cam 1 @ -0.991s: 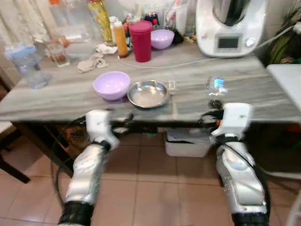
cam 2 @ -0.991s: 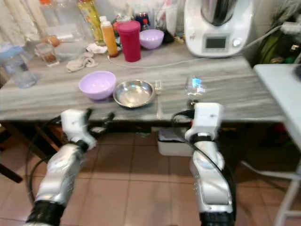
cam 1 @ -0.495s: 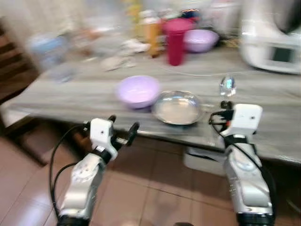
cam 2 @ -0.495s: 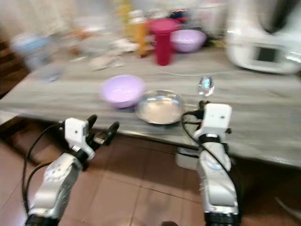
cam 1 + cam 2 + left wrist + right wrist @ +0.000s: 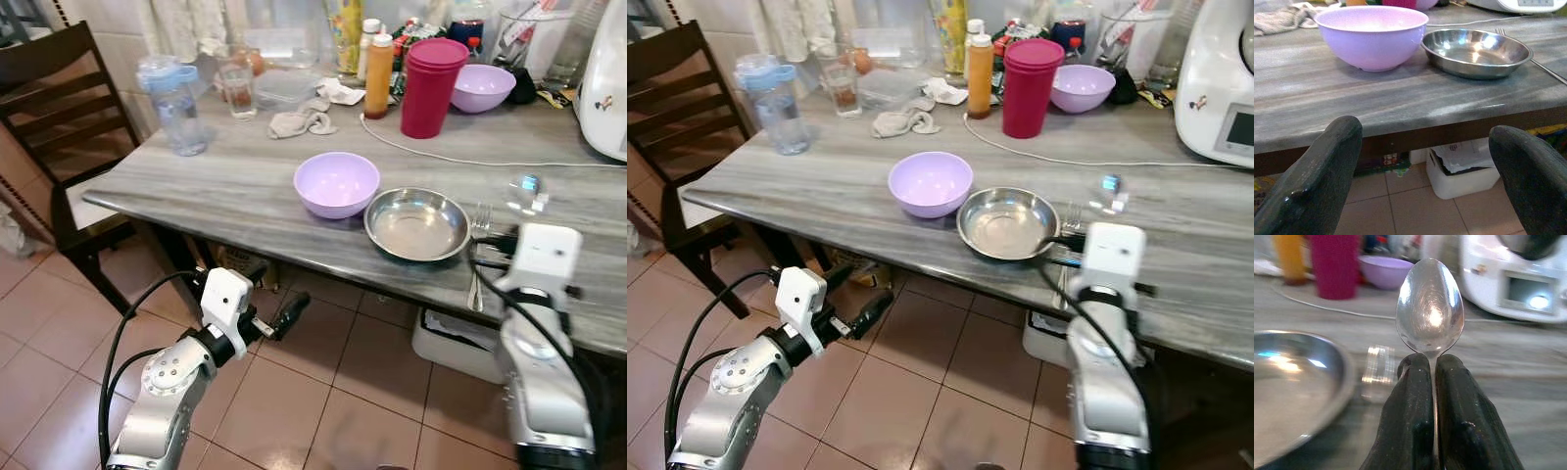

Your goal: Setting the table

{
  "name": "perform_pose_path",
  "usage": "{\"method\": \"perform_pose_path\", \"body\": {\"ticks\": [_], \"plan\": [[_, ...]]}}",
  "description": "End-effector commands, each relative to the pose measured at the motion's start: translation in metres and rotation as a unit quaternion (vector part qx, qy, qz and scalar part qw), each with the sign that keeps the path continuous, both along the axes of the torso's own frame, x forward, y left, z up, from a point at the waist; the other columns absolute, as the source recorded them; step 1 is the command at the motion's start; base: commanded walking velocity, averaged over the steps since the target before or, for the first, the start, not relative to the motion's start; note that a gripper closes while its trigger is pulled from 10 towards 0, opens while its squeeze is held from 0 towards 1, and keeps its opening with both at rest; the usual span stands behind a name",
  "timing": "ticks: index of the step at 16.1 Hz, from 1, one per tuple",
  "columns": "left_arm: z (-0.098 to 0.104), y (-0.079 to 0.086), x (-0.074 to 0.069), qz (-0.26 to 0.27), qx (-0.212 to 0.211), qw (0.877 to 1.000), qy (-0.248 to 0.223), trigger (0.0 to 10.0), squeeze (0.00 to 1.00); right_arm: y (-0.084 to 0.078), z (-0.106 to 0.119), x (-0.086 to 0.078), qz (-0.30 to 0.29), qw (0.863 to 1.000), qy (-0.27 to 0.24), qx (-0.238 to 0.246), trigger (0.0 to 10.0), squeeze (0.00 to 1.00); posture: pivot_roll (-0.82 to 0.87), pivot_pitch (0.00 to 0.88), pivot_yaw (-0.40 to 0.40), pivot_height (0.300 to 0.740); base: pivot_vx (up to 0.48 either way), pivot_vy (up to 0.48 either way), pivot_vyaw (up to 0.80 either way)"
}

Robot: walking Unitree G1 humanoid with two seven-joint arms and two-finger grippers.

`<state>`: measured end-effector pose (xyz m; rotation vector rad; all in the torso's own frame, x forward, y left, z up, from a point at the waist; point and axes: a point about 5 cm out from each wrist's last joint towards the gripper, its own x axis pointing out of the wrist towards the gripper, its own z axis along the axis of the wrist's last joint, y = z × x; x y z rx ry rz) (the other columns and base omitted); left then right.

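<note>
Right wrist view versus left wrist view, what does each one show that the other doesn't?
Right wrist: the right claw shut on a spoon, bowl end up, with a red tumbler and white appliance behind. Left wrist: the left claw open in front of the table edge, facing a lilac bowl. Both: the steel plate and fork.

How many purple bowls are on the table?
2. One purple bowl stands near the table's front edge, beside the steel dish. The other purple bowl is at the back, right of the red cup. Clutter at the back may hide more.
</note>
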<state>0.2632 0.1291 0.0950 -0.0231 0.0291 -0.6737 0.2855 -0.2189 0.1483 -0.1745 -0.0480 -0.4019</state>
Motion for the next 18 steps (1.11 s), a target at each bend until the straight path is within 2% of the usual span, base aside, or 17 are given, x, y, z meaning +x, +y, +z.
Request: {"method": "perform_pose_path", "body": {"ticks": [1, 4, 10, 11, 13, 18], "plan": [[0.003, 0.001, 0.000, -0.006, 0.003, 1.000, -0.002, 10.0, 0.00, -0.007, 0.003, -0.004, -0.022, 1.000, -0.002, -0.006, 10.0, 0.00, -0.28, 0.125, 0.074, 0.740, 0.000, 0.000, 0.00], [0.003, -0.001, 0.000, -0.022, -0.007, 1.000, 0.001, 10.0, 0.00, -0.013, -0.004, -0.006, -0.030, 0.999, 0.013, 0.024, 10.0, 0.00, -0.28, 0.127, 0.077, 0.740, 0.000, 0.000, 0.00], [0.005, -0.008, -0.001, -0.055, -0.008, 0.998, -0.001, 10.0, 0.00, -0.017, -0.003, 0.013, -0.011, 0.998, 0.029, 0.055, 10.0, 0.00, -0.28, 0.136, 0.083, 0.740, 0.000, 0.000, 0.00], [0.005, -0.009, -0.002, -0.058, -0.008, 0.998, 0.001, 10.0, 0.00, -0.018, -0.006, 0.017, -0.009, 0.996, 0.041, 0.076, 10.0, 0.00, -0.28, 0.136, 0.084, 0.740, 0.000, 0.000, 0.00], [0.006, -0.009, -0.002, -0.065, -0.008, 0.998, 0.001, 10.0, 0.00, -0.018, -0.008, 0.022, -0.002, 0.995, 0.049, 0.089, 10.0, 0.00, -0.28, 0.136, 0.084, 0.740, 0.000, 0.000, 0.00], [0.006, -0.010, -0.004, -0.075, -0.006, 0.997, 0.003, 10.0, 0.00, -0.014, -0.008, 0.033, 0.015, 0.993, 0.054, 0.102, 10.0, 0.00, -0.27, 0.138, 0.086, 0.740, 0.000, 0.000, 0.00]]}}
